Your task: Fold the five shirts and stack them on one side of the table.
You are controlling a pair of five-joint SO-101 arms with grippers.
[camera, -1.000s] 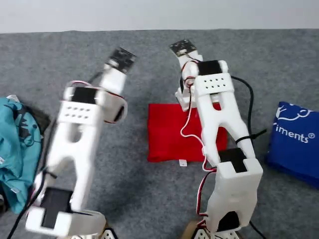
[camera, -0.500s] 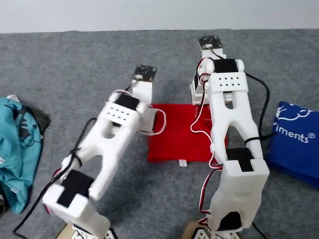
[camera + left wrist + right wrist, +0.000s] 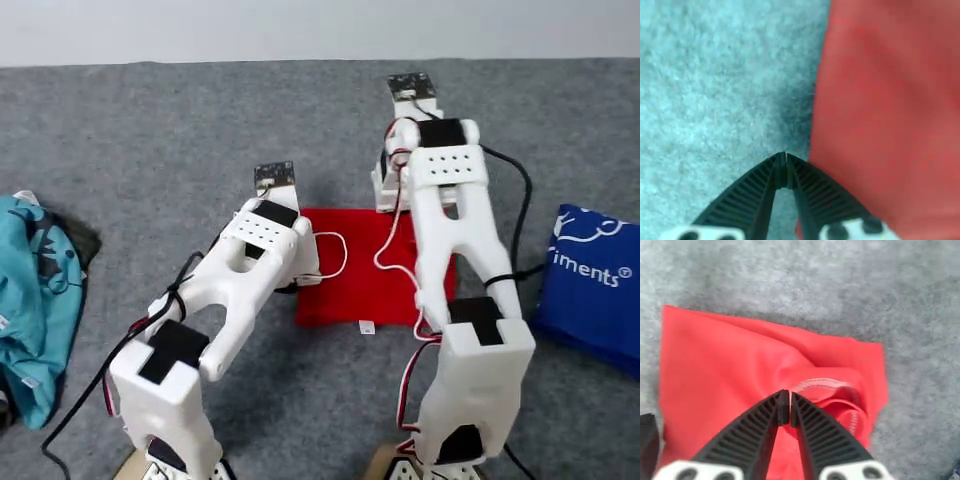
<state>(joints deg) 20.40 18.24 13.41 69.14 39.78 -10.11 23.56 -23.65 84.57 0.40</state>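
A grey, carpet-like covering with a coarse, nubby pile spreads across the tabletop [image 3: 150,130] and runs from edge to edge in the high view. Along its far side lies a plain pale band [image 3: 300,30], either wall or bare surface, which meets the grey in a straight line. Light falls soft and even across the pile. The wrist views show its matted fibres close up.

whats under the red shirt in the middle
The red shirt lies on the grey table cover, which shows along its edges. Whatever is directly beneath is hidden by the cloth.
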